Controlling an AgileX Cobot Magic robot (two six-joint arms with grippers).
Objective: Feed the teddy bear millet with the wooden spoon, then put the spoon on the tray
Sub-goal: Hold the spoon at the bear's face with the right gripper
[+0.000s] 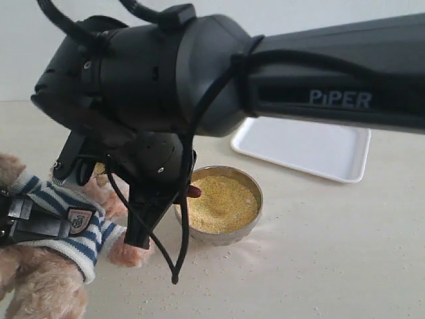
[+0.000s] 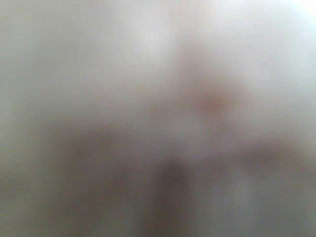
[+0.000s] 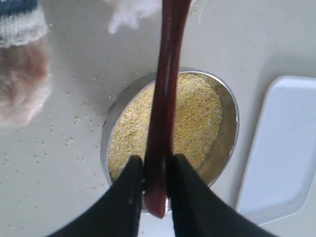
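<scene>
I am clamping my right gripper [image 3: 157, 164] on the slim, dark reddish-brown wooden spoon [image 3: 165, 89], with both black fingers closed against the handle close to its blunt end. The rest of the handle is reaching out over the round shiny metal bowl [image 3: 233, 123] of golden-yellow millet [image 3: 197, 118] towards the fluffy pinkish-tan teddy bear in its navy-and-white striped shirt [image 1: 40, 279]. The spoon's round bowl is lying outside my wrist picture, so I cannot tell whether it is carrying grain.

I judge the grip to be my main risk. Because I am holding so near the handle's end, a nudge against the plush could swivel the spoon between the pads and tip out any load. Stray grains [image 3: 74, 121] are already lying on the pale tabletop [image 1: 332, 252]. My wrist and its dangling cable [image 1: 179, 246] are also hanging just beside the bowl's rim, so a careless swing could knock it and spill the heap. The flat white rectangular tray [image 1: 302, 147] is sitting beyond the bowl, and the spoon is not yet on it.

My left wrist camera is giving only a pale blur, so I cannot tell how my left gripper is standing.
</scene>
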